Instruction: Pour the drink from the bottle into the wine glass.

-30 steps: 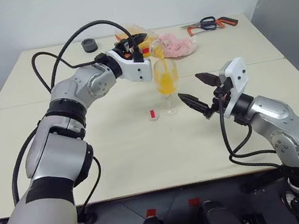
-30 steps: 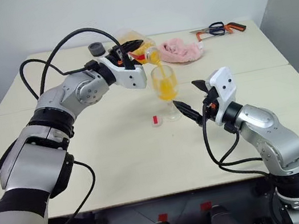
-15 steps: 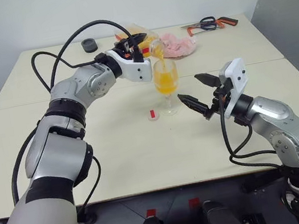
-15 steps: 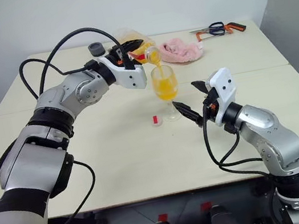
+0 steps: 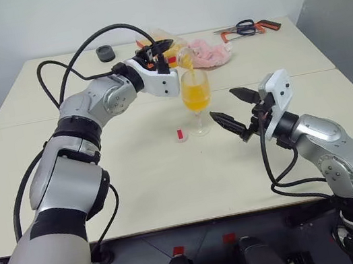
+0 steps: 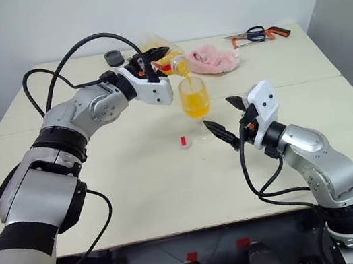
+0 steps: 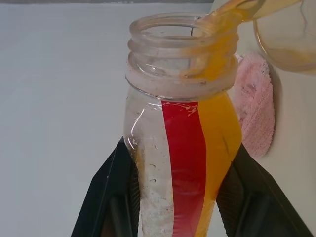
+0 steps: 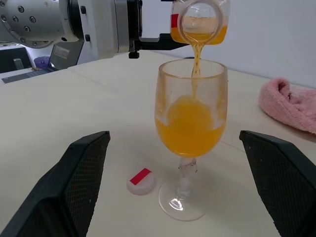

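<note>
1. While the pour runs, the left gripper point(image 5: 164, 53) is clamped on the bottle point(image 5: 172, 51), which lies tipped with its open mouth just above the rim of the wine glass point(image 5: 196, 98); one black finger point(image 7: 109, 195) presses each side of the bottle

2. A thin stream of the drink point(image 8: 190, 126) falls from the bottle mouth into the bowl, and orange liquid fills the lower half of the bowl and more; some drink is left in the bottle

3. To do this step well, my reading is: hold the tilt steady, keep the mouth centred over the bowl without touching the rim, and level the bottle before the liquid nears the rim

4. The white cap point(image 5: 180, 134) with its red mark lies on the table just left of the glass foot, apart from it

5. The right gripper point(image 5: 232, 108) stands with its fingers wide apart just right of the glass stem, holding nothing; a nudge from it could topple the glass, so it is best kept clear or used only to steady the stem

6. The surface is a pale table point(image 5: 138, 186) made of two tops with a seam between them; a black roll point(image 5: 106, 53) sits at the far left, a pink cloth point(image 5: 210, 53) behind the glass, scissors point(image 5: 241, 26) and a small saw point(image 5: 264, 25) at the far right

7. A plain white wall stands behind, with grey floor below the near edge
</note>
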